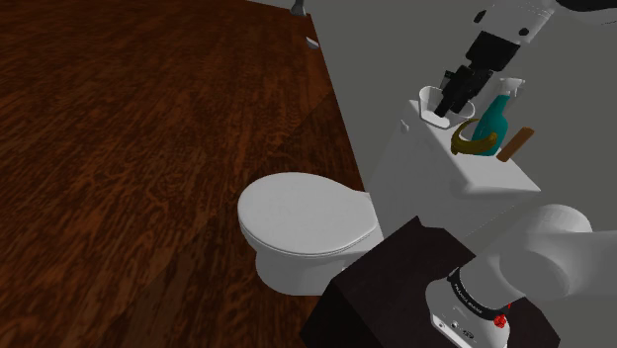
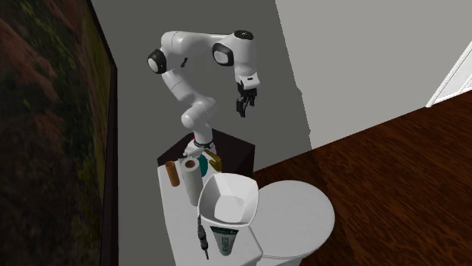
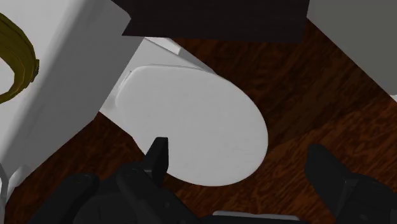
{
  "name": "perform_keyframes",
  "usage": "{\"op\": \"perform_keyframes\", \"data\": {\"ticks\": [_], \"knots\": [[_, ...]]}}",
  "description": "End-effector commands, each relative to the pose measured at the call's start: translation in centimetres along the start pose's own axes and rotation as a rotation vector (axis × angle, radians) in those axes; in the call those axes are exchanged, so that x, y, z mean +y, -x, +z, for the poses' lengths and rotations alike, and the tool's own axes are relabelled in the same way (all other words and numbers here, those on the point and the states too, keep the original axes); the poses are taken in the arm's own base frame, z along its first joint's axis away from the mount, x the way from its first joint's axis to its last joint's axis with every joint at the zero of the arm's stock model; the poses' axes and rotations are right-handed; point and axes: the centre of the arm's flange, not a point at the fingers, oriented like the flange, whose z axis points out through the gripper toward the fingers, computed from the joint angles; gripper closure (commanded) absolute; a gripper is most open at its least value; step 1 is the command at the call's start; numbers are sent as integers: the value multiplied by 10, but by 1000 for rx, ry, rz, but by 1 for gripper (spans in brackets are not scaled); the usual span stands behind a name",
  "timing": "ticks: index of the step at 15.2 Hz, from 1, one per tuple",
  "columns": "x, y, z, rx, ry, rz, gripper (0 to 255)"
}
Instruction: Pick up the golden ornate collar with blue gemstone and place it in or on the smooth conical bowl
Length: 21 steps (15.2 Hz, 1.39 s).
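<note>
A dark, reddish wood floor (image 1: pixel 148 148) spreads across the bathroom, meeting a plain grey wall. A white toilet (image 1: pixel 307 222) stands against that wall with its lid shut, and its tank (image 1: pixel 435 183) carries a cluster of small things on its flat top. The white robot arm (image 2: pixel 189 75) rises from a dark box stand (image 1: pixel 396 287) beside the toilet and bends high over it. Its black claw (image 2: pixel 243 109) hangs in the air with nothing in it; in the wrist view the two fingers (image 3: pixel 159 156) stand wide apart, with the toilet lid (image 3: pixel 191 127) beneath them. On the tank top, a white conical bowl (image 2: pixel 227 198) sits empty at the end farthest from the stand. A teal spray bottle (image 1: pixel 492 121) stands upright nearer the stand. The golden collar (image 1: pixel 473 145) lies on the tank top just beside the spray bottle, apart from the bowl. A brown cylinder (image 1: pixel 515 144) rests close by, on the collar's other side from the bowl.
</note>
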Motion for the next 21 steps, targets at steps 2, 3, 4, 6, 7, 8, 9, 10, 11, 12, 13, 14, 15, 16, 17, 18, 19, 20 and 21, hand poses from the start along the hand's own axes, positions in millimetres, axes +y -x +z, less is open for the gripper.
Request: {"op": "perform_keyframes", "data": {"ticks": [2, 3, 4, 6, 7, 8, 9, 10, 11, 12, 13, 14, 15, 16, 17, 18, 19, 20, 21], "knots": [[12, -1, 3, 0, 2, 18, 0], [25, -1, 6, 0, 5, 35, 0], [37, -1, 9, -1, 7, 53, 0], [63, -1, 15, -1, 12, 88, 0], [75, 0, 18, -1, 14, 106, 0], [88, 1, 20, -2, 16, 123, 0], [100, 2, 23, -2, 19, 141, 0], [113, 3, 26, -2, 21, 159, 0], [125, 4, 29, -2, 23, 176, 0], [137, 6, 32, -3, 26, 194, 0], [150, 8, 34, -3, 28, 212, 0], [162, 10, 37, -3, 30, 229, 0], [175, 12, 39, -3, 33, 247, 0], [187, 15, 42, -4, 35, 265, 0], [199, 18, 45, -4, 37, 282, 0], [211, 21, 47, -4, 40, 300, 0], [224, 24, 50, -4, 42, 318, 0], [226, 24, 50, -4, 43, 320, 0], [226, 24, 55, -4, 43, 320, 0]]}}
